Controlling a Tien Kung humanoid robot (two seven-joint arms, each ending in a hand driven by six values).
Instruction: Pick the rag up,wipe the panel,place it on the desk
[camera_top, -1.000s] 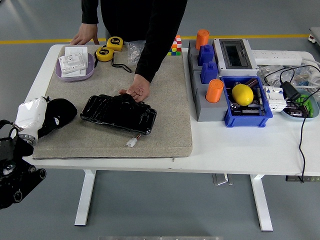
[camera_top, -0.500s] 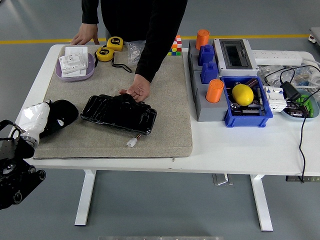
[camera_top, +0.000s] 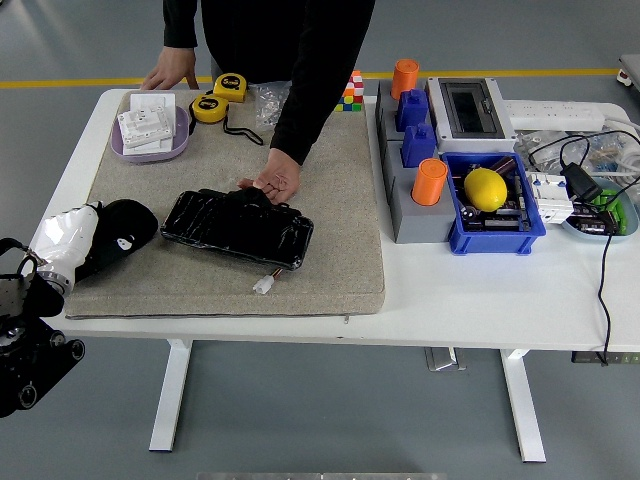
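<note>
**One hand at the mat's left edge, panel held by a person**

One of my hands is in view: my left hand (camera_top: 110, 232), black-gloved below a glossy white wrist cover, lies on the left part of the beige mat (camera_top: 340, 200). Its fingers look curled together, but whether they grip anything I cannot tell; no rag shows apart from the dark glove.

The panel (camera_top: 238, 228) is a glossy black, ribbed, roughly rectangular slab lying slightly askew on the mat's middle, just right of my hand, with a short lead ending in a white plug (camera_top: 264, 285) at its near edge. A person's hand (camera_top: 276, 180) rests on its far edge; their other hand (camera_top: 170, 73) is planted on the white desk (camera_top: 480, 300) at the far left corner.

The mat is coarse and felt-like with rounded corners. Its near strip and the desk's near right stretch lie bare.

Behind my hand sits a lilac bowl (camera_top: 150, 140) of white cards, near two yellow tape measures (camera_top: 219, 97). Right of the mat stand grey and blue blocks with orange cups (camera_top: 430, 182), and a blue bin (camera_top: 495, 228) holding a lemon (camera_top: 485, 188).
</note>
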